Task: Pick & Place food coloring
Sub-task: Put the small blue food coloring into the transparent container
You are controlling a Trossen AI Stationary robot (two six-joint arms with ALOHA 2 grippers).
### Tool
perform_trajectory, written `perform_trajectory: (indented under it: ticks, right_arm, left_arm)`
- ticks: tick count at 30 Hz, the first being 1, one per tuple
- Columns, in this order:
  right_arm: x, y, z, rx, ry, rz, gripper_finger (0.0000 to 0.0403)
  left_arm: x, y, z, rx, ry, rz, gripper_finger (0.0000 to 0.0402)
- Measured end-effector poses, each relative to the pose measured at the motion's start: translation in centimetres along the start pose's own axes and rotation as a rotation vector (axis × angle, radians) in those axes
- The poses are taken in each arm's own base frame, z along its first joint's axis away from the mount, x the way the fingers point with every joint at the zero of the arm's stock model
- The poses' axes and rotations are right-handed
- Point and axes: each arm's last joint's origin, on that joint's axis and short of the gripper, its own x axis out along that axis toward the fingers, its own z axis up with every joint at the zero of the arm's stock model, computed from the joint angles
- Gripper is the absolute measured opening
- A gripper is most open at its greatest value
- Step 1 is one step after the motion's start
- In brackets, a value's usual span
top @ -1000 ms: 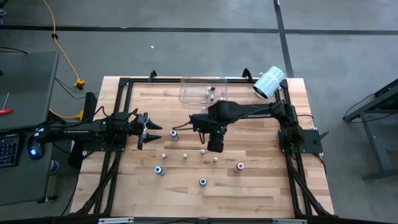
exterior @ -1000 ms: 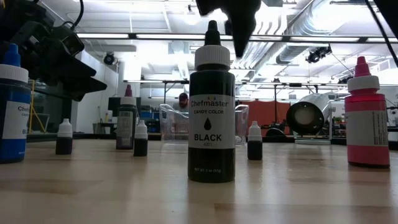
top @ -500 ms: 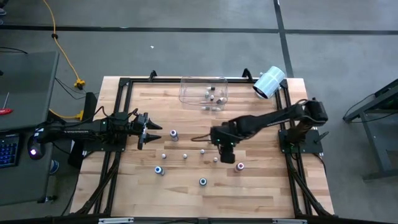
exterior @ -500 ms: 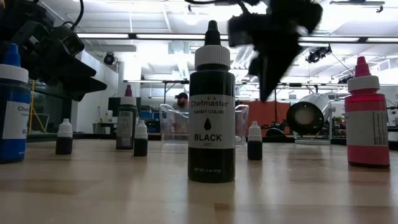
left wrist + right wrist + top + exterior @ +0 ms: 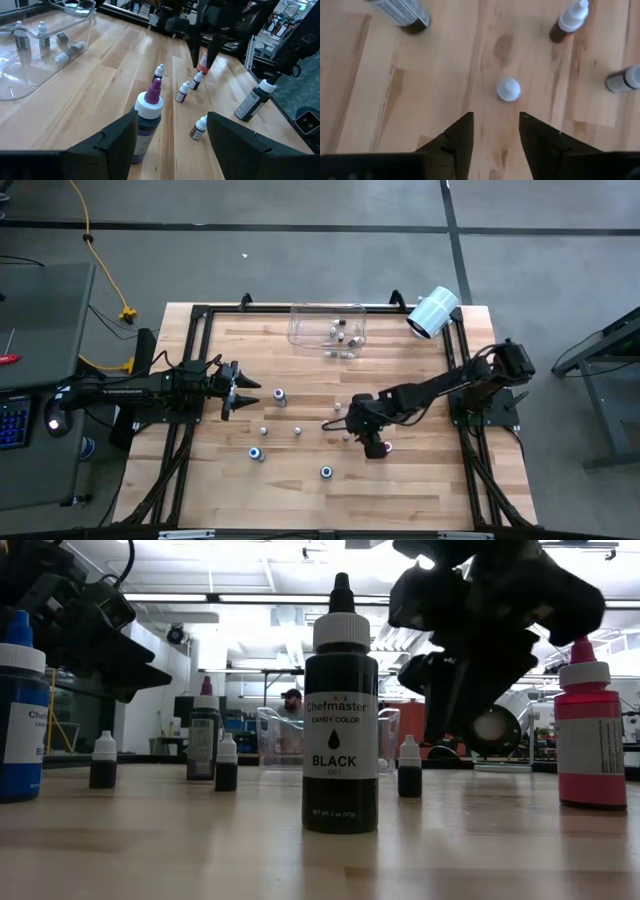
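Fingers apart, my right claw hung over the middle of the table, nothing between its tips, pointed straight down at a small white-capped bottle standing upright just ahead of them. Around it, well scattered, stood more of the little bottles on the bare wood, with a pink-capped one close by my arm and a big black one nearer the table's front edge. A few bottles already lay in the clear bin at the far edge. My judgement: I needed to centre the cap between the tips, come down plumb, and pinch low on the body, since a cap that small would tip at any sideways nudge. My left claw waited spread at the left side, beside a purple-capped bottle.
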Motion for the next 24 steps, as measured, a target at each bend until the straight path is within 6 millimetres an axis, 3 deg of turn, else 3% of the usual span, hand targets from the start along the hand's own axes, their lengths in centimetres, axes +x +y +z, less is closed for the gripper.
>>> perform_trajectory:
  ticks: [9,24]
  right_arm:
    - [0.1,-0.1,0.5,0.000,-0.049,-0.054,0.0199]
    - [1.8,-0.6,1.7,0.060,-0.004,-0.007,0.0195]
  left_arm:
    - [0.0,0.0,0.0,0.000,0.000,0.000,0.0234]
    - [0.0,0.0,0.0,0.000,0.000,0.000,0.0234]
